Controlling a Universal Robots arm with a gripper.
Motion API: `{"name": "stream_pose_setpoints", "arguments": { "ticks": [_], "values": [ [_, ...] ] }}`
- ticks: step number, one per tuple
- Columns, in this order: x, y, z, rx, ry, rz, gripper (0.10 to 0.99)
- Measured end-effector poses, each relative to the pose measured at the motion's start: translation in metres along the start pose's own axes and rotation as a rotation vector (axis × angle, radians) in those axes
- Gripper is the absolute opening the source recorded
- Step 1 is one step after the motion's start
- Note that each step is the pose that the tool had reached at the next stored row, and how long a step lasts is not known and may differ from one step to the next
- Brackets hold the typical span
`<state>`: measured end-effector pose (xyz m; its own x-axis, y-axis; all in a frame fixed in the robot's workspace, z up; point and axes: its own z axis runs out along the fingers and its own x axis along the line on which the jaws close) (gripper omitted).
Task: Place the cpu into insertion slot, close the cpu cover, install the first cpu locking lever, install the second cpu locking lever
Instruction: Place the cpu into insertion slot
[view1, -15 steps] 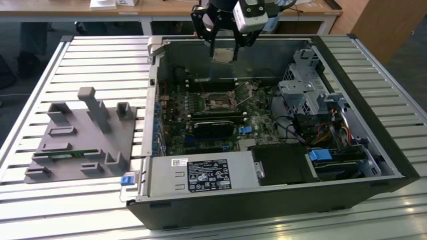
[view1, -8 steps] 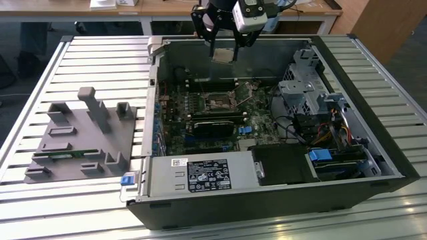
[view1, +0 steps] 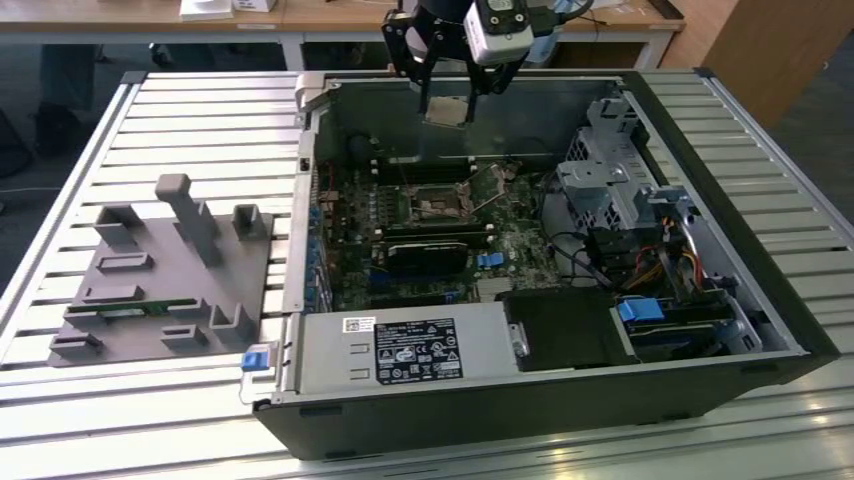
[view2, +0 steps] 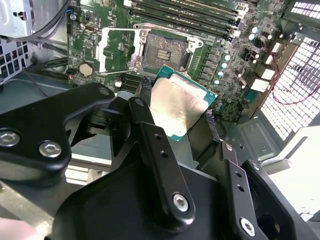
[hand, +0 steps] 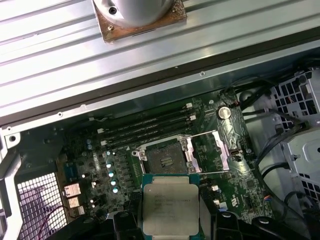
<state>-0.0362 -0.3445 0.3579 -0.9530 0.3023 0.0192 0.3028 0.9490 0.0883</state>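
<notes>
Edges only: clamps the black pincer (view2: 177, 102) on the flat square silvery-topped cpu (hand: 169, 207), holds it level, clear of the open dark-centred square insertion slot (hand: 165, 160), likely to spare its underside.

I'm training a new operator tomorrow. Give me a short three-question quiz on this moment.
1. True or false: the cpu sits in the slot.
2. Fill in: the cover is ____ (open/shut).
3. The gripper holds: A) cover B) cpu C) nothing.
Key: 1 false; 2 open; 3 B.
</notes>
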Motion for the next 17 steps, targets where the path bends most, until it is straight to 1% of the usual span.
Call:
{"name": "stream_pose_setpoints", "arguments": {
  "ticks": [17],
  "values": [
    [0.0, 0.0, 0.0001, -0.001, -0.0027, 0.031, 0.541]
  ]
}}
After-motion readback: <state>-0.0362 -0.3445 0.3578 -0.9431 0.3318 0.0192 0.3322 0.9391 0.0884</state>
